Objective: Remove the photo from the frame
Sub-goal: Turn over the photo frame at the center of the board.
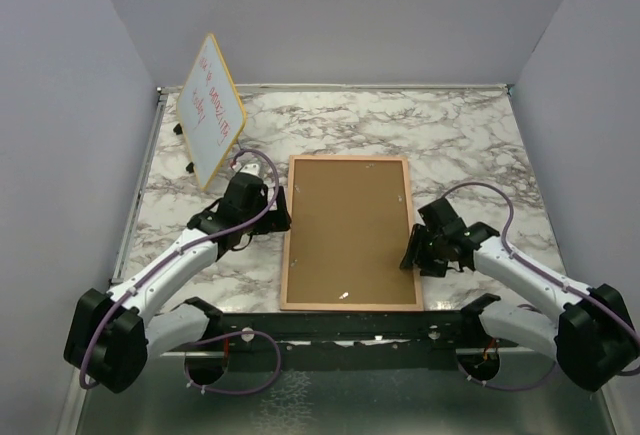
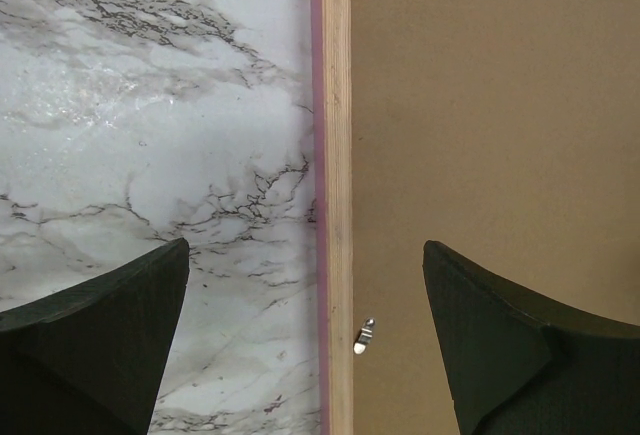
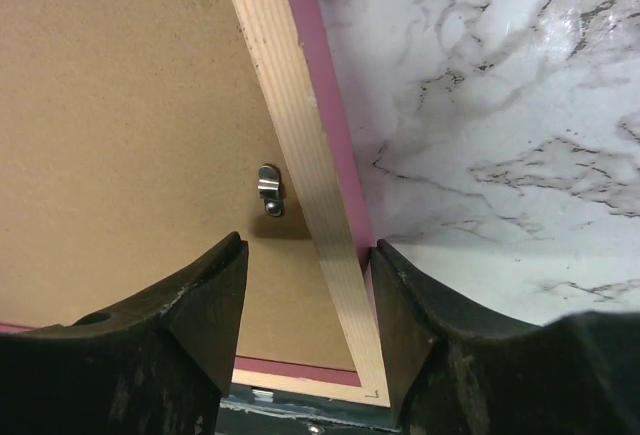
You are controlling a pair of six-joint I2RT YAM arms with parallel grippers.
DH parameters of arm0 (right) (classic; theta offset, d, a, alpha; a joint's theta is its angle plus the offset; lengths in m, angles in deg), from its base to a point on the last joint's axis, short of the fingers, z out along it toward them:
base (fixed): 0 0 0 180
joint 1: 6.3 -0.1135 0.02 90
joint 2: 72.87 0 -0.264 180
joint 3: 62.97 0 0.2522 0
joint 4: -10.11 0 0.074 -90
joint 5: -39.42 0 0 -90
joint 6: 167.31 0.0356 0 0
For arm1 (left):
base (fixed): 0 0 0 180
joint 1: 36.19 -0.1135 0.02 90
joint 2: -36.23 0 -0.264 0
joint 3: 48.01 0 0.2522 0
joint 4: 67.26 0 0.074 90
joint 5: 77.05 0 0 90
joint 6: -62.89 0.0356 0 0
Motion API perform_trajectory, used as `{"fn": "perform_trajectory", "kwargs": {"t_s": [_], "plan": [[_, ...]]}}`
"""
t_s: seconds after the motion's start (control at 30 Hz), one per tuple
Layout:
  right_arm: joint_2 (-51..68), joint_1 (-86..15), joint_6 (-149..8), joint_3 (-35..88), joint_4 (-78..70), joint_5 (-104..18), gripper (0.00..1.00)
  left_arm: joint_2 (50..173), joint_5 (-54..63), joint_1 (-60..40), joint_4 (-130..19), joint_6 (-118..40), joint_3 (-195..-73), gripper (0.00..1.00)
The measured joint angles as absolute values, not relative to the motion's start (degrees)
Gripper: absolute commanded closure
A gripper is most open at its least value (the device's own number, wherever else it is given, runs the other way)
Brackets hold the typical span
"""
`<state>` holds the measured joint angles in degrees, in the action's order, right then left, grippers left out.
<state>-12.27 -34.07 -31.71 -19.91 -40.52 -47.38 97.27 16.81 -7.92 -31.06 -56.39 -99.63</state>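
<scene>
The frame (image 1: 348, 230) lies face down on the marble table, its brown fibreboard back up and a thin pink border around it. The photo is hidden under the backing. My left gripper (image 2: 306, 255) hangs open astride the frame's left rail (image 2: 336, 155), one finger over marble and the other over the backboard, near a small metal clip (image 2: 364, 335). My right gripper (image 3: 310, 247) straddles the right rail (image 3: 300, 135) close to the near corner. Its outer finger (image 3: 400, 295) touches the pink edge. Its inner finger (image 3: 215, 290) stands apart from the rail over the backboard, below a clip (image 3: 269, 189).
A yellow-edged whiteboard (image 1: 213, 110) with red writing stands tilted at the back left, just beyond the left arm. Grey walls enclose the table (image 1: 470, 145) on three sides. A dark rail (image 1: 350, 325) runs along the near edge by the arm bases.
</scene>
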Motion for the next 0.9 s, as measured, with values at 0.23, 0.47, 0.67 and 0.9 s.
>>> {"fn": "perform_trajectory", "kwargs": {"t_s": [0.23,0.47,0.67,0.9], "plan": [[-9.89,-39.56,-28.67,-18.58,-42.48,-53.43,0.57,101.92,16.81,-7.92,-35.17,-59.6,-97.4,0.01],[-8.47,-43.34,-27.56,-17.7,-43.1,-56.23,0.69,102.76,16.79,-7.92,-37.82,-61.26,-94.45,0.01],[-8.36,-44.21,-26.92,-17.64,-43.03,-56.63,0.65,102.69,16.48,-7.92,-40.61,-62.64,-92.22,0.04],[-8.45,-44.24,-26.66,-16.85,-42.97,-56.82,0.53,106.54,15.33,-7.42,-44.88,-62.97,-91.39,0.09]]}}
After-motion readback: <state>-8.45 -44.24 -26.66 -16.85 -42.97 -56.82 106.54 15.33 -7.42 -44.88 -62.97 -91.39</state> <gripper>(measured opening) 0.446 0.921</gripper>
